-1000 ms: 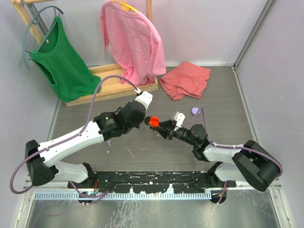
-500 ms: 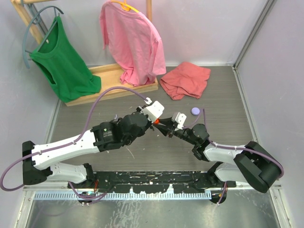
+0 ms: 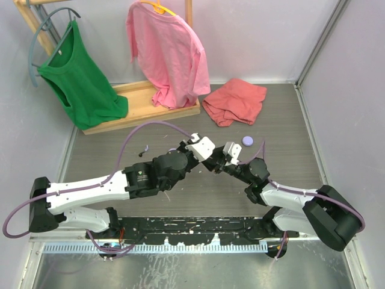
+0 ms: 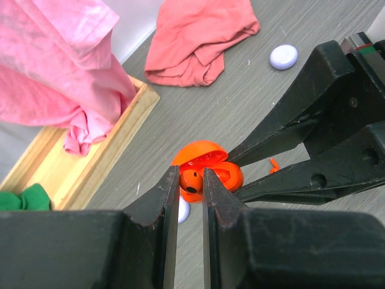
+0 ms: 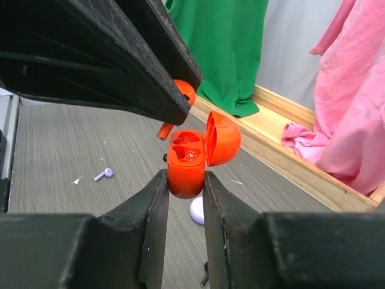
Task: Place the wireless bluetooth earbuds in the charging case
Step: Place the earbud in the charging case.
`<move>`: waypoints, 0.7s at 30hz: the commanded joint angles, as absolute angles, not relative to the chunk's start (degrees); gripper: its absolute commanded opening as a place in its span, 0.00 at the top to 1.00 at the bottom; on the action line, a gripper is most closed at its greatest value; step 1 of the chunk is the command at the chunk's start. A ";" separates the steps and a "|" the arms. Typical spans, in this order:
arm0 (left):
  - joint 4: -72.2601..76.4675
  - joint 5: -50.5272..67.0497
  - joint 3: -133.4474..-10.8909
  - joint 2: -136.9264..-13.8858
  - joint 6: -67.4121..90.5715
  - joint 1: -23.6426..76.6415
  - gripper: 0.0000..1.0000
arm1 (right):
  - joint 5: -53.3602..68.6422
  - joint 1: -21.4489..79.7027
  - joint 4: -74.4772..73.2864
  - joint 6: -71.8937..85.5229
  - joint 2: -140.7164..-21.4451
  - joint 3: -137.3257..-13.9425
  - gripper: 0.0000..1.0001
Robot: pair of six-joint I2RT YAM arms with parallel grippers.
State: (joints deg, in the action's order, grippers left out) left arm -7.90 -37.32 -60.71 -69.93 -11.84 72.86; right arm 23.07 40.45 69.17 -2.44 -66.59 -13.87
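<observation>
My right gripper [image 5: 183, 177] is shut on the open red-orange charging case [image 5: 185, 165], holding it upright above the floor with its lid [image 5: 222, 137] swung back and both sockets empty. My left gripper [image 4: 191, 173] is shut on a red-orange earbud [image 4: 192, 183] and holds it just above the case [image 4: 210, 164]. From the right wrist view the bud [image 5: 185, 90] hangs at the left fingertips, up and left of the case. In the top view the two grippers meet mid-table and the left gripper [image 3: 203, 153] hides the case. A second red-orange bud [image 4: 274, 164] lies on the table.
A lavender earbud [image 5: 104, 174] lies off to the left and a lavender disc [image 5: 197, 211] lies under the case. Another lavender disc [image 3: 248, 141] lies near the crumpled red cloth [image 3: 234, 101]. A black bud [image 3: 143, 149] lies to the left. A wooden rack base [image 3: 141, 111] with hanging shirts stands behind.
My left gripper has moved right with the red-orange bud, up to the right gripper, and now covers the case in the top view. The right gripper rose slightly.
</observation>
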 commanded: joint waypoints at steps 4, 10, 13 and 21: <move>1.56 -39.33 -59.85 -69.76 -15.39 74.31 0.83 | 23.12 40.71 73.82 -1.07 -63.93 -15.66 0.99; 3.40 -40.24 -58.95 -70.12 -16.70 74.44 0.83 | 23.17 40.76 73.92 -0.32 -63.70 -15.73 0.99; 3.77 -40.32 -58.72 -70.27 -17.36 74.52 0.83 | 23.18 40.73 74.17 -0.18 -63.64 -15.66 0.99; 4.75 -41.52 -57.80 -70.82 -19.10 74.53 0.82 | 23.12 40.69 74.36 0.00 -62.96 -15.56 0.99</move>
State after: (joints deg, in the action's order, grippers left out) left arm 0.08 -39.92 -58.17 -70.72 -17.85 74.22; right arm 23.07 40.45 69.58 -0.43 -64.69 -13.87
